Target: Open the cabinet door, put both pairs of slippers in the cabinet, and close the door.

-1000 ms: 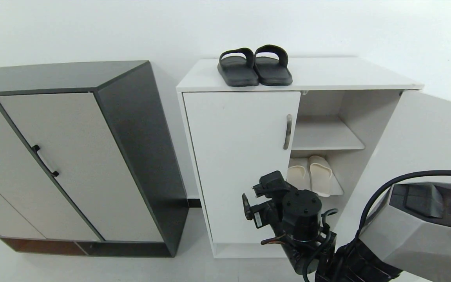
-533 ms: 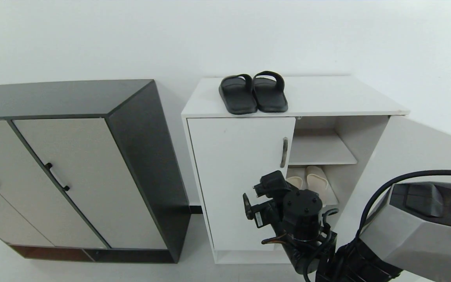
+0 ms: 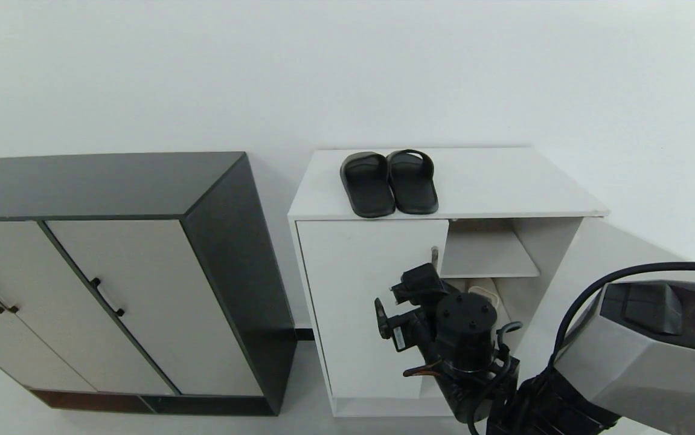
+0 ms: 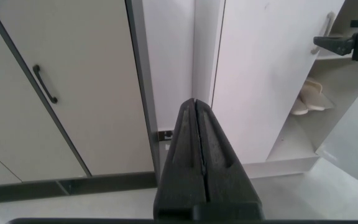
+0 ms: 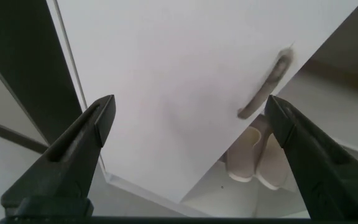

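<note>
**White cabinet [image 3: 456,181] half open, one pair of slippers on top and one inside**

The white cabinet stands against a pale wall. Its right-hand door [image 3: 622,257] is swung wide open, while its left-hand door [image 3: 365,302] is shut. A slim upright handle [image 3: 435,255] sits at the inner edge of the shut door.

A pair of black slippers [image 3: 389,183] rests side by side on the cabinet's top, towards its left half, with the heels at the front edge. Inside the open half, a bare upper shelf [image 3: 486,257] sits above a lower shelf. A pair of cream slippers [image 4: 312,99] lies together on that lower shelf, partly hidden in the head view by the robot's arm.

The right gripper [image 5: 190,106] hangs in front of the shut left-hand door, near the handle and apart from it. Its fingers are spread wide and it grasps nothing.

The left gripper [image 4: 194,109] is clenched, fingers pressed flat together with nothing between them. It sits low over the floor [image 4: 291,199], facing the gap between the white cabinet and a dark cabinet [image 3: 226,266] just beside it on the left. The dark cabinet has three pale doors with black handles, all shut.
</note>
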